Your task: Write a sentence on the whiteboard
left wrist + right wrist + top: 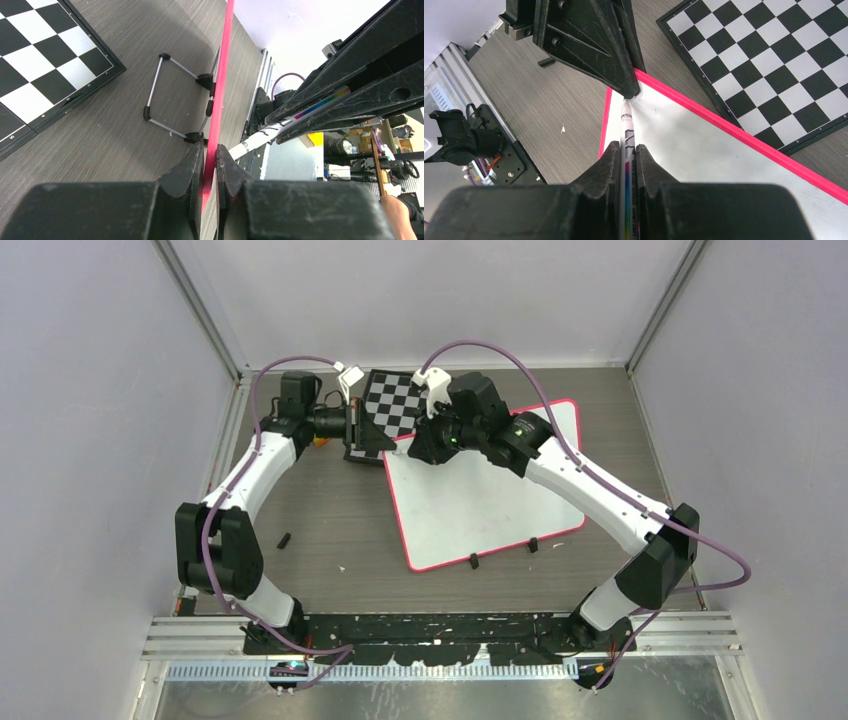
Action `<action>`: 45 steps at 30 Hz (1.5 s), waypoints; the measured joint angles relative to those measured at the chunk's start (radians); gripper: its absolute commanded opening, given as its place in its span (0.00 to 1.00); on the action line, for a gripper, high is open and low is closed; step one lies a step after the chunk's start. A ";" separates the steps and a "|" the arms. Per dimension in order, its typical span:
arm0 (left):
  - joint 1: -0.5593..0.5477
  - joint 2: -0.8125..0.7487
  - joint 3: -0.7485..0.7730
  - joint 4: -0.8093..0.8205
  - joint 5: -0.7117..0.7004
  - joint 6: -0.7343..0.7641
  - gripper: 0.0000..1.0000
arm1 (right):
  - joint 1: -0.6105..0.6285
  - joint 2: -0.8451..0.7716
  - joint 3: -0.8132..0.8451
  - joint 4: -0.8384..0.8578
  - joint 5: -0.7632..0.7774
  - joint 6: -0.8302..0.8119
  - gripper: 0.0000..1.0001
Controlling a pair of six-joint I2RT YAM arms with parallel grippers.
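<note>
The whiteboard [480, 500] stands tilted on the worktop [330, 510] with its far edge raised, right of the middle and turned at a slant, with two black clips [472, 561] on its near long edge. Behind its far left corner sits a checkerboard [395, 400], which is close to that corner but apart from it.

Both arms reach in to that same corner. The left fingers [197, 175] are closed narrowly on the pink frame [222, 60], one finger on each side of it, and from the left wrist we see the whiteboard almost edge-on. In that view a thin wire bracket [154, 85] with black ends meets the frame further along. We cannot make out how it is fixed.

The right fingers [616, 165] are closed on a marker [628, 135], a white barrel with a rainbow stripe. It points away from the wrist and down at the whiteboard. Its tip is at the corner, right beside the tip of a left finger, just inside the frame. We cannot tell whether the tip touches the white surface.

A small black piece [284, 539] lies on the worktop near the left arm, well apart from the whiteboard.
</note>
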 measured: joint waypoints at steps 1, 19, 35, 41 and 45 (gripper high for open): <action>0.000 0.000 0.000 0.000 0.000 0.001 0.00 | 0.000 0.000 0.000 0.000 0.003 -0.002 0.00; 0.000 0.000 0.000 0.000 -0.004 0.004 0.00 | 0.001 -0.090 -0.128 -0.004 0.049 -0.032 0.00; 0.000 0.000 0.000 0.001 0.003 0.003 0.00 | -0.014 -0.124 -0.045 -0.022 0.024 -0.012 0.00; 0.000 0.001 0.000 0.003 0.003 0.000 0.00 | -0.015 -0.126 -0.035 -0.017 0.056 -0.012 0.00; 0.000 0.001 0.000 0.003 0.003 0.000 0.00 | -0.015 -0.114 -0.035 -0.017 0.068 -0.014 0.00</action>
